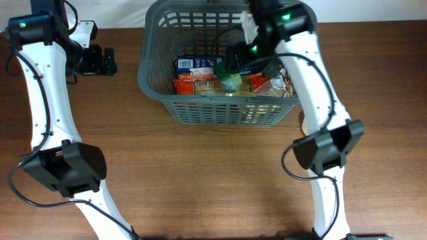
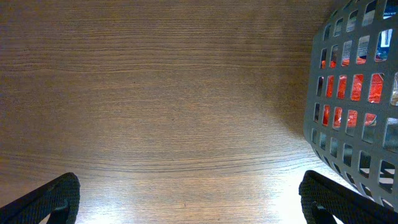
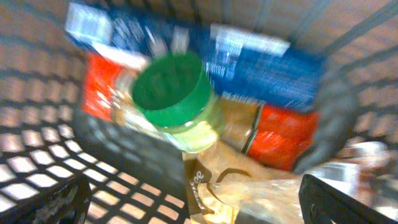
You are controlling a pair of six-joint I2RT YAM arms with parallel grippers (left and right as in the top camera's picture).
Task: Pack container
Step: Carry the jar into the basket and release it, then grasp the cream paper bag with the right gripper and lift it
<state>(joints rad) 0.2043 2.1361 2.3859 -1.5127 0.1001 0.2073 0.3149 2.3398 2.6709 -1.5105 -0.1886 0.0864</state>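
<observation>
The dark grey lattice container [image 1: 155, 60] stands at the back middle of the table, holding red and blue packets and a tan bag [image 3: 249, 180]. My right gripper [image 1: 248, 59] hangs over the container's inside, open and empty; in the right wrist view the green-lidded jar [image 3: 171, 90] is falling free above the packets, beyond the spread fingers [image 3: 193, 202]. My left gripper [image 1: 100, 61] is open and empty over bare table left of the container, whose wall [image 2: 348, 106] shows in the left wrist view; the left fingers [image 2: 189, 199] are wide apart.
The wooden table [image 1: 200, 180] stretches in front of the container. The arms' bases stand at the front left [image 1: 67, 167] and front right [image 1: 327, 150]. The table's back edge runs just behind the container.
</observation>
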